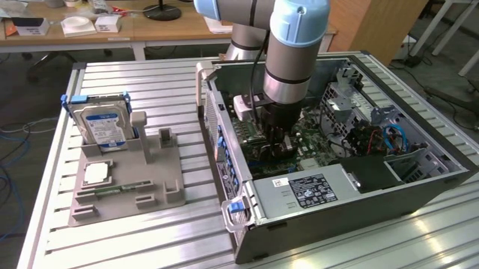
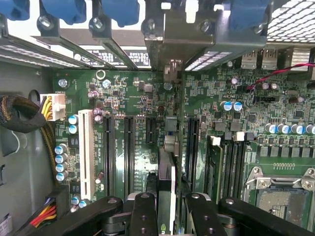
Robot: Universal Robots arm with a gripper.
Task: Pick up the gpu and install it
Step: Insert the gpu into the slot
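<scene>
My gripper (image 1: 274,143) is down inside the open computer case (image 1: 419,185), low over the green motherboard (image 2: 133,103). It is shut on the gpu (image 2: 167,169), which I see edge-on in the wrist view, standing upright between the black fingers (image 2: 143,214). The card runs along the row of black expansion slots (image 2: 129,147), and its silvery end bracket (image 2: 172,44) reaches the case's rear slot openings. Whether the card's lower edge sits in a slot is hidden. In the exterior view the arm covers most of the card.
On the exterior view's left, a grey fixture tray (image 1: 161,196) holds the upright silver hard drive (image 1: 105,126) and a flat square chip (image 1: 96,174). Blue slot latches (image 2: 120,11), memory slots (image 2: 231,162), a CPU socket (image 2: 280,196) and cable bundles (image 2: 22,115) crowd the card.
</scene>
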